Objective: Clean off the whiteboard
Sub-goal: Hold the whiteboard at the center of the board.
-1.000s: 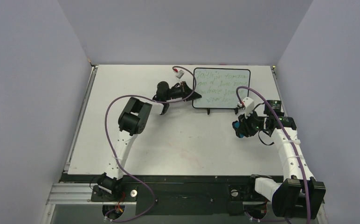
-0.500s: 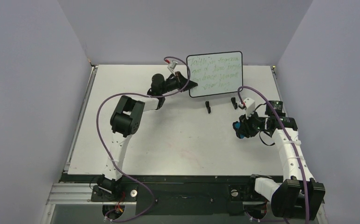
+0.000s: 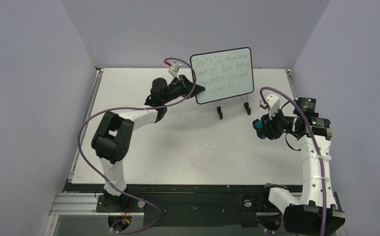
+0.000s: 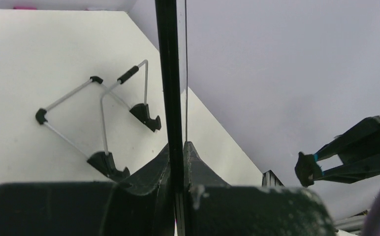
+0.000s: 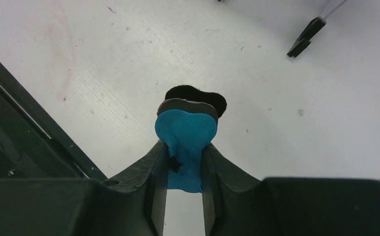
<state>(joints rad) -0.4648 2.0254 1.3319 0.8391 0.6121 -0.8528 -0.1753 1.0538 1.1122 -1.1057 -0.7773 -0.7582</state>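
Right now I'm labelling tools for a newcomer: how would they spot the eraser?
On the right of the table, find the right gripper. The eraser is pinched in its jaws: a small blue pad with black felt, unlike the big green-scribbled whiteboard the left gripper holds up.

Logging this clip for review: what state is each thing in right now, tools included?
whiteboard: held in the air off its stand, green writing not yet erased
stand: on the table, bare
eraser: clamped in the right tool, apart from the whiteboard
left tool: shut on the whiteboard's edge
right tool: shut on the eraser
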